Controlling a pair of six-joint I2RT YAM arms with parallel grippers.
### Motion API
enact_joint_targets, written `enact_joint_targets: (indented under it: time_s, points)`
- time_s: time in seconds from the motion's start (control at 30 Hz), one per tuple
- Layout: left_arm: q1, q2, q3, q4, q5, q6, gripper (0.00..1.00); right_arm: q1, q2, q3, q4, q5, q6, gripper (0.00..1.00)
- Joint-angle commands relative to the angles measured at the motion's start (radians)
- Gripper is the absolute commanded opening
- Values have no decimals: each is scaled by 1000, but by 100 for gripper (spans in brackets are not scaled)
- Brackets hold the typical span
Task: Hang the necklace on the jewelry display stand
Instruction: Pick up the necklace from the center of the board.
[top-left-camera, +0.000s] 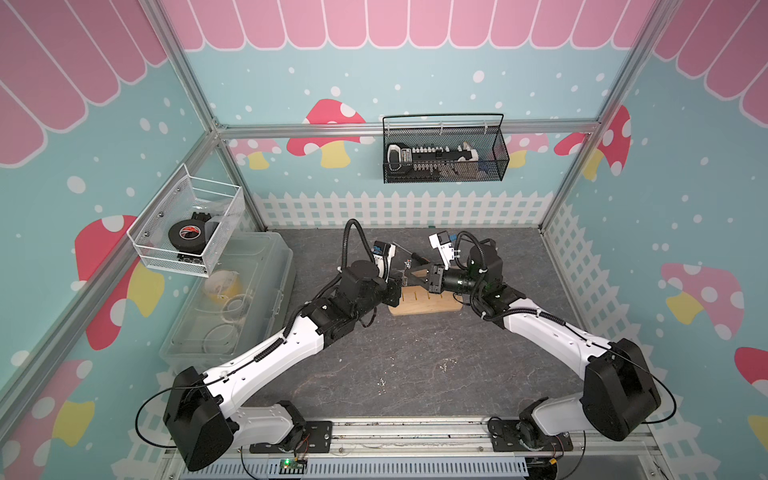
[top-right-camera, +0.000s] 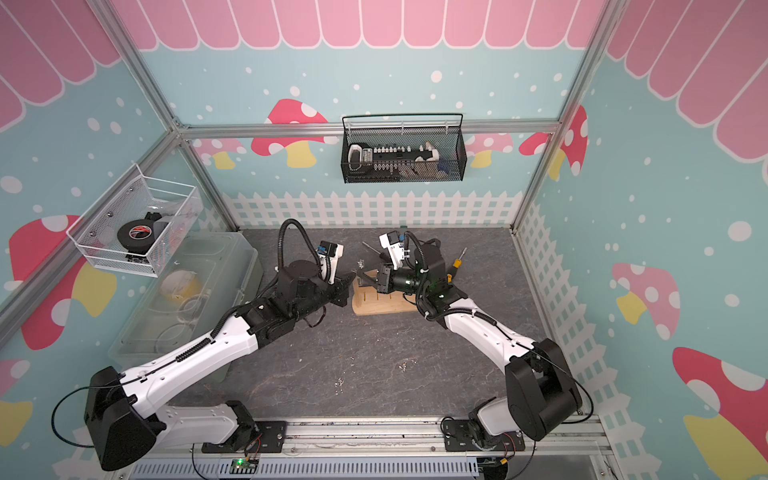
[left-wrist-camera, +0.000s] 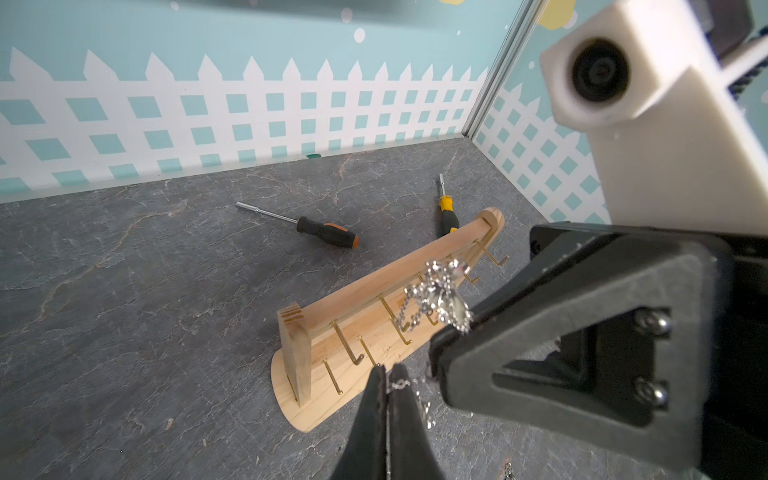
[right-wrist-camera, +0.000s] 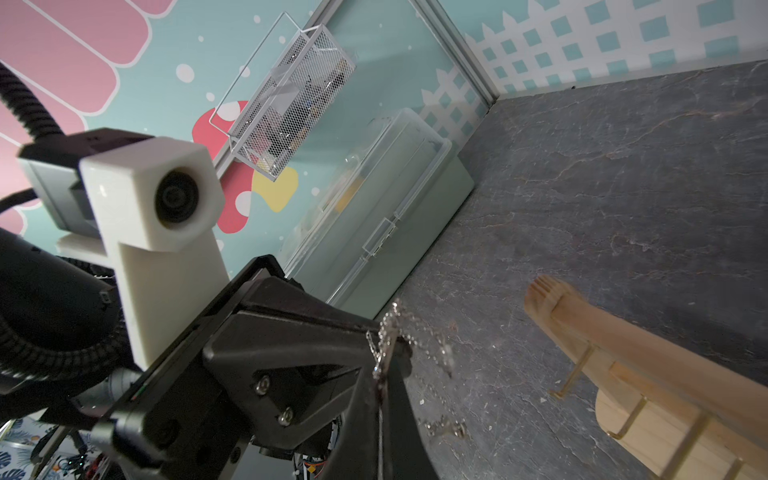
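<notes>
Two pairs of fingers (left-wrist-camera: 374, 399) are pressed together on the silver necklace (left-wrist-camera: 438, 297): the left gripper (left-wrist-camera: 386, 376) pinches a thin run of chain, while the right gripper (left-wrist-camera: 449, 338) nips the bunched part with its pendant, the two tips close together. Close by, near the middle of the frame in both top views, the jewelry display stand (top-left-camera: 428, 306) stands upright on the dark table (top-left-camera: 395, 365). A black-and-orange screwdriver (left-wrist-camera: 328, 232) and a yellow-handled screwdriver (left-wrist-camera: 448, 210) lie beyond it.
</notes>
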Motion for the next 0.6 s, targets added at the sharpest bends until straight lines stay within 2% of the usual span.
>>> enact_joint_targets:
  time_s: [0.0, 0.57]
  points:
    - [2, 4, -4, -3, -23, 9, 0, -4, -21, -8, -19, 37, -31, 2]
    - [37, 125, 25, 30, 3, -11, 0, -4, 38, -16, -67, 101, -99, 3]
